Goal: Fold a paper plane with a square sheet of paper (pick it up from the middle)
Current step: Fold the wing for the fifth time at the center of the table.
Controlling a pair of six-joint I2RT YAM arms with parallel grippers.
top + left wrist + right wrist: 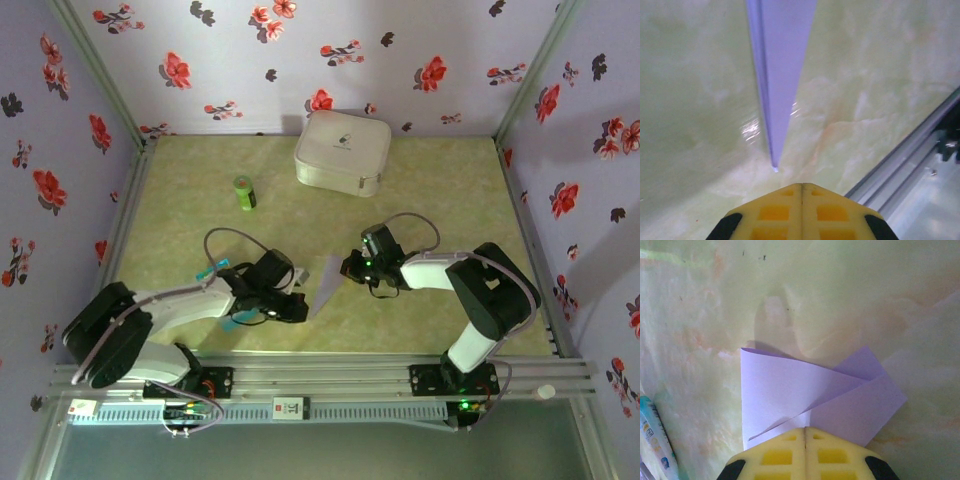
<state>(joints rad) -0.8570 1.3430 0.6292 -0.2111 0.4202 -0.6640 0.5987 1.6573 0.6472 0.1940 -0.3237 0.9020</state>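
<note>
hidden: the wide end of the paper plane [815, 400] slips under the right gripper [805, 429], so I cannot tell whether it is pinched; in the left wrist view the plane runs off the top edge.
paper plane: flat on the table [420, 190], near middle, between both grippers.
left gripper [801, 186]: jaws pressed together, just short of the plane's tip.
right gripper: jaws pressed together over the tail.
white case [343, 150]: far middle, closed, contents unseen, logo unreadable.
packet [655, 440]: cut off at the left, print too small to read.

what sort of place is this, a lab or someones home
Most likely a robot recording booth, not a home: flowered wall panels box in a green marbled table, and the left arm and right arm are bolted to a metal rail.
</note>
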